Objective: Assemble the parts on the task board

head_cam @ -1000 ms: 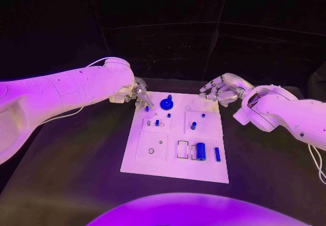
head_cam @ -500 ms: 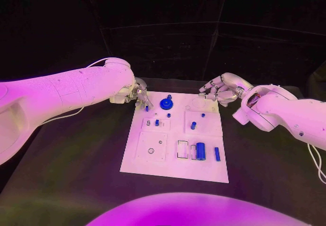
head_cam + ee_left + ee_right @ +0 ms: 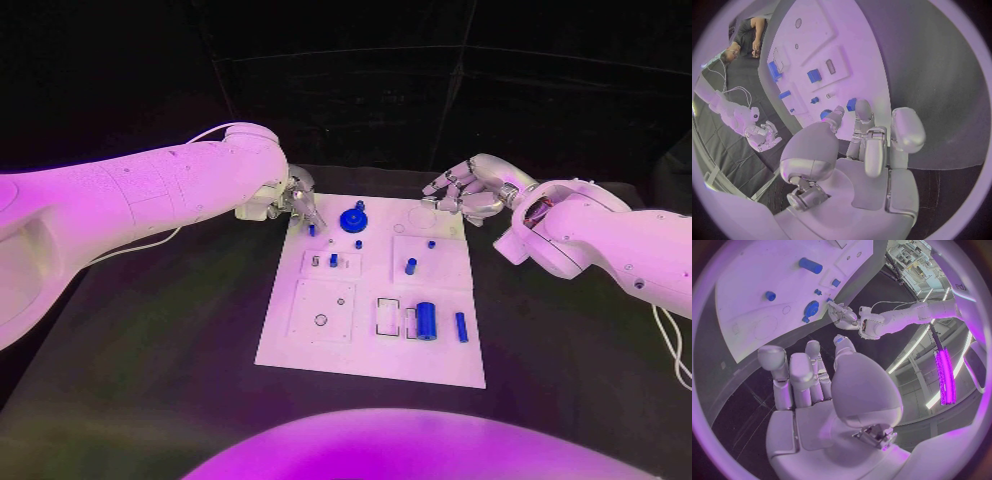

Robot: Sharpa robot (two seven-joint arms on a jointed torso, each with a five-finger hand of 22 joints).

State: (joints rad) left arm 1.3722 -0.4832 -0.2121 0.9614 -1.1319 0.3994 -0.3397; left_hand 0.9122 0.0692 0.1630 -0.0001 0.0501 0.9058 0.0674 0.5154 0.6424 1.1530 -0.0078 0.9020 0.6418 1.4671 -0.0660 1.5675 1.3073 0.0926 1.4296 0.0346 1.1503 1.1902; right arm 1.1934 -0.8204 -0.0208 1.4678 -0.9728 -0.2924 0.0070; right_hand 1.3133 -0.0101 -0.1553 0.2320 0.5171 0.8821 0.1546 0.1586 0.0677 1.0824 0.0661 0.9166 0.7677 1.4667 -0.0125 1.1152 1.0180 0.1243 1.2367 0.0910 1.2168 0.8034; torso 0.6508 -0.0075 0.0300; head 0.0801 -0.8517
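Left hand hung over the far left corner of the white rectangular task board. Its fingertips were just above a small blue part at that corner. In the left wrist view a blue piece sat right at the fingertips, touching or very nearly so. Whether it was touched or only close could not be told; the fingers were drawn close together, not spread.

Right hand hovered over the board's far edge near the right corner, clear of the plate. Its fingers were loosely curled with gaps between them and nothing lay in them.

Between the two hands, nearer the left one, stood a round blue knob-shaped part. On the robot's side of the left hand were a short blue peg in a small raised block, and a blue pin on a square panel nearer the right hand. Closest to the robot lay a large blue cylinder beside an open rectangular slot, with a thin blue rod just beside it.

Judged step: early in the assembly, with the left hand poised over the small corner part, either to pick it or to seat it. Most parts looked unplaced.

The next move would likely call for a firm pinch on that small piece and a straight lift or press. Its small size made slipping a risk.
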